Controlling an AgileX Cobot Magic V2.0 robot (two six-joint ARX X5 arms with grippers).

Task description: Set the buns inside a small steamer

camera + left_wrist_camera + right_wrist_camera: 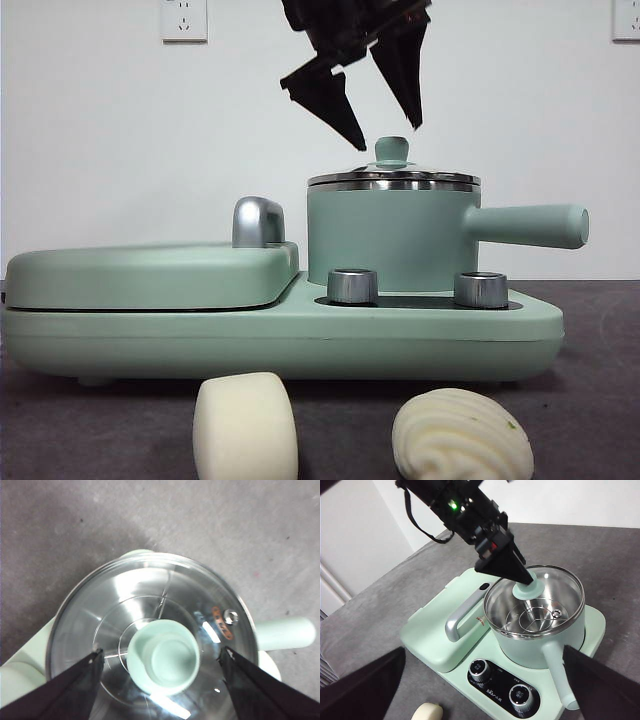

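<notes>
Your left pincer (pixel 385 135) hangs just above the small steamer (pixel 395 240), jaws spread wide and holding nothing. In its wrist view the two black jaws stand on either side of the green knob (pixel 165 656), clear of it, with the glass lid (pixel 150 630) filling the space below them. From the front, the jaw tips point down at the knob and stop a little short of it.

The steamer sits directly beneath that pincer, lid on, on the burner end of a mint-green cooker base (pixel 280 335). Its long straight handle (pixel 525 225) sticks out sideways from under the pincer. Two steel dials (pixel 352 285) are set in the base below the pot. Beside the steamer, on the same base, lies the flat griddle lid (pixel 150 275) with its chrome handle (pixel 258 222).

Both buns lie on the grey worktop (pixel 600 400), well below the left pincer and on the near side of the cooker. The smooth cylinder bun (pixel 245 425) and the swirled bun (pixel 462 436) lie side by side, apart from each other.

Your right pincer (pixel 485 690) waits high and back from the cooker, jaws wide and holding nothing, with the cooker between them in its own view.
</notes>
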